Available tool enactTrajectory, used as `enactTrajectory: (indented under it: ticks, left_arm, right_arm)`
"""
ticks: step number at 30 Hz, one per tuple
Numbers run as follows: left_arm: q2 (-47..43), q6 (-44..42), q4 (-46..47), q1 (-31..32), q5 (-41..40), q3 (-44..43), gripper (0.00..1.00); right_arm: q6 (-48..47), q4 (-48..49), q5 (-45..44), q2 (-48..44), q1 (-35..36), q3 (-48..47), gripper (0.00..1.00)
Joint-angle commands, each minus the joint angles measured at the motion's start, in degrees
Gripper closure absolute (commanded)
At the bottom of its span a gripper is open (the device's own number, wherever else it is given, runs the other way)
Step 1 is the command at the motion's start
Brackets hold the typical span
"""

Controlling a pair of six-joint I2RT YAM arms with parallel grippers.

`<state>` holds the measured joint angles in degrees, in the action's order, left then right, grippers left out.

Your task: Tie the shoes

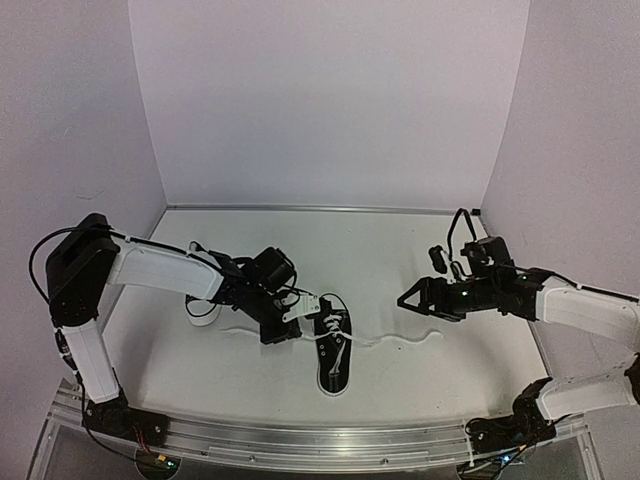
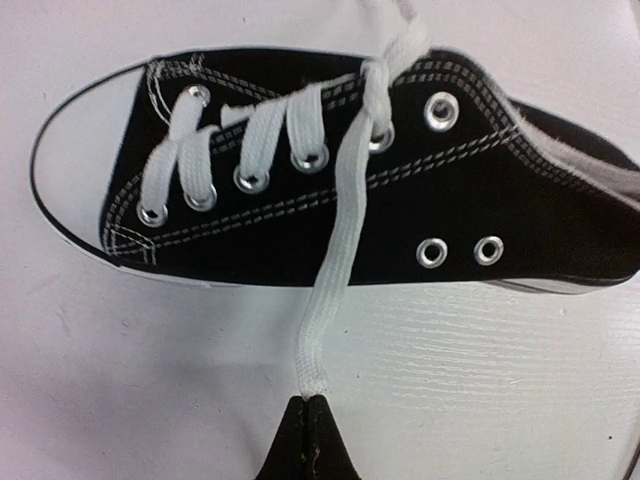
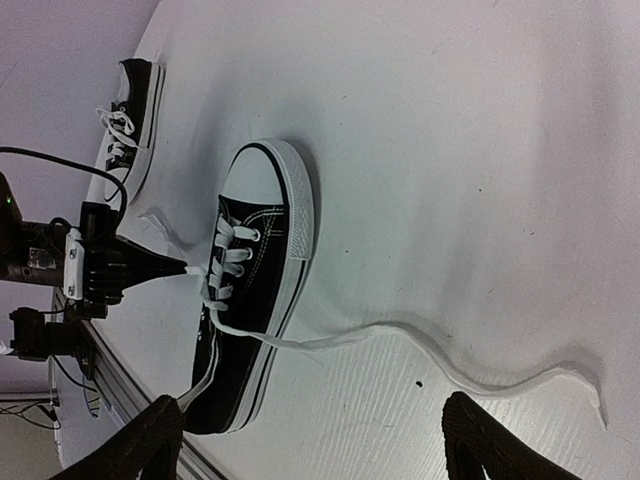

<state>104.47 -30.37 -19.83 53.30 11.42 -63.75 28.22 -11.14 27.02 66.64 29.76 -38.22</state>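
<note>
One black sneaker (image 1: pixel 334 350) with white laces lies mid-table, toe toward the back wall. It fills the left wrist view (image 2: pixel 330 190). My left gripper (image 1: pixel 312 305) is shut on its left lace (image 2: pixel 330 290), pinching it at the fingertips (image 2: pixel 310 405) beside the shoe. The other lace (image 1: pixel 400 341) trails loose to the right on the table (image 3: pixel 450 365). My right gripper (image 1: pixel 405 300) hovers above that loose lace, open wide and empty (image 3: pixel 310 425). The second sneaker (image 1: pixel 200 308) sits at the left, partly hidden by the left arm, and shows in the right wrist view (image 3: pixel 128 120).
White table (image 1: pixel 400 240) with white walls at the back and both sides. A metal rail (image 1: pixel 320 445) runs along the near edge. The tail of the held lace (image 1: pixel 238 333) lies on the table left of the left gripper.
</note>
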Motion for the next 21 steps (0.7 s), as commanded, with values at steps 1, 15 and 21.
enactTrajectory:
  ticks: [1,15,21]
  left_arm:
    - [-6.38,2.33,7.40,-0.20,3.27,1.93,1.00]
    - [-9.79,7.27,22.26,0.05,6.87,6.38,1.00]
    - [-9.05,8.30,26.87,0.52,7.40,7.26,1.00]
  right_arm:
    - [1.12,2.39,3.06,1.32,0.18,-3.33,0.17]
    - [4.99,9.52,5.06,12.74,10.29,-9.41,0.37]
    - [7.29,14.72,6.03,18.40,13.40,-11.51,0.45]
